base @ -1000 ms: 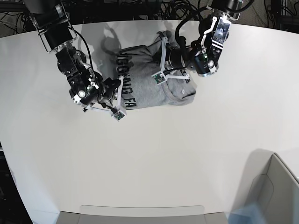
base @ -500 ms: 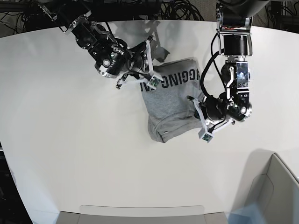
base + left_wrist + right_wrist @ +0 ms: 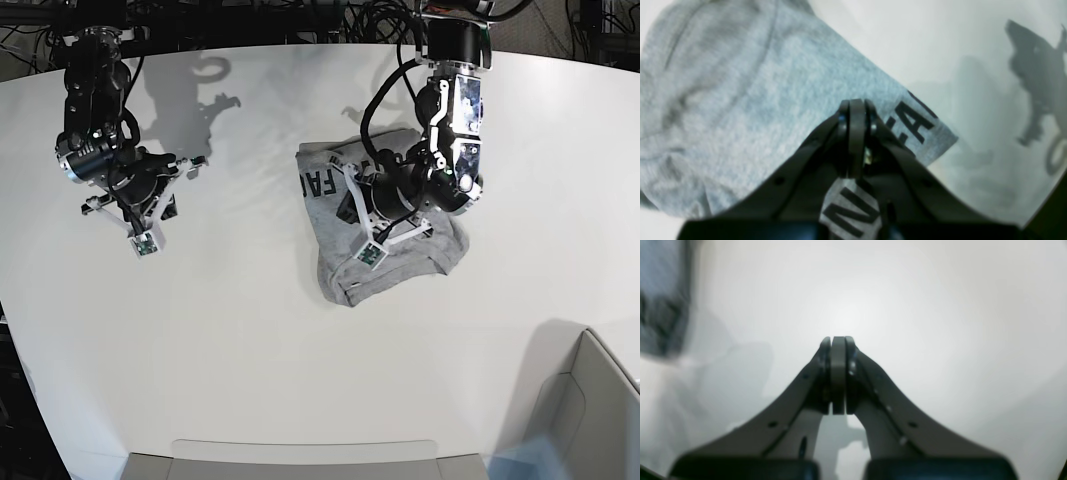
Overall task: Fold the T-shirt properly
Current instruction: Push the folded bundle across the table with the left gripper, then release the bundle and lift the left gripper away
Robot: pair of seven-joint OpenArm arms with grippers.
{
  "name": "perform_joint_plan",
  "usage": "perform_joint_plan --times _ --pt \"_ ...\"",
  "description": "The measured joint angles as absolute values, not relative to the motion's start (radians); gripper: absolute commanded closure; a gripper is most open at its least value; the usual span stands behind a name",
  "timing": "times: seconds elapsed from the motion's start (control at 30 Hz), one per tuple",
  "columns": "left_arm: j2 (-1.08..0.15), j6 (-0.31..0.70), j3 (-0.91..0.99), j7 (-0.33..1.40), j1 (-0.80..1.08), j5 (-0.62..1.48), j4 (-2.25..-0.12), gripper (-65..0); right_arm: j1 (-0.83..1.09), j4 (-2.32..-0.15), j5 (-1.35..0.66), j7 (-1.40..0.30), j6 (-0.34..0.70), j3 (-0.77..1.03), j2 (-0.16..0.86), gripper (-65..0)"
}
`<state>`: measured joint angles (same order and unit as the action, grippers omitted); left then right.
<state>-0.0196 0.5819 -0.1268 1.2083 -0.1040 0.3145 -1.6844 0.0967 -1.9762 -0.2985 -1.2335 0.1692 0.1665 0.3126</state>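
Note:
The light grey T-shirt lies bunched and folded at the table's middle, with black letters "FA" showing at its upper left corner. It fills the left of the left wrist view. My left gripper is shut and is well above the shirt next to the lettering, with no cloth seen between the jaws. My right gripper is shut and empty over bare table far left of the shirt; the shirt is only a blur at that view's left edge.
The white table has a curved front edge. A grey bin stands at the front right corner and a grey tray edge at the front. Cables lie beyond the far edge.
My right gripper has left the shirt and swung far left. My left gripper has moved from the shirt's lower right up over it. The lettered part is now partly hidden by my left gripper.

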Motion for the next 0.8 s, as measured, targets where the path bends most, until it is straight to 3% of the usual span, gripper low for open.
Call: perform_joint_plan --times 0.1,0.27,0.5,0.8 --pt "-0.035 0.507 -0.143 1.156 -0.102 0.312 -1.615 0.0 0.141 -1.975 -0.290 -1.228 0.170 0.195 0.347 0.0" --pt "-0.072 0.525 -0.154 1.063 -0.120 0.372 -1.434 0.0 0.237 -1.974 -0.296 -1.106 0.170 0.189 0.346 0.0" --pt "-0.210 0.609 -0.164 0.891 -0.123 0.463 -1.290 0.0 0.260 -1.972 -0.289 -1.100 0.170 0.187 0.340 0.0" --pt "-0.498 0.731 -0.159 0.654 -0.156 0.484 -1.061 0.0 0.267 -1.972 -0.291 -1.100 0.170 0.186 0.340 0.0"
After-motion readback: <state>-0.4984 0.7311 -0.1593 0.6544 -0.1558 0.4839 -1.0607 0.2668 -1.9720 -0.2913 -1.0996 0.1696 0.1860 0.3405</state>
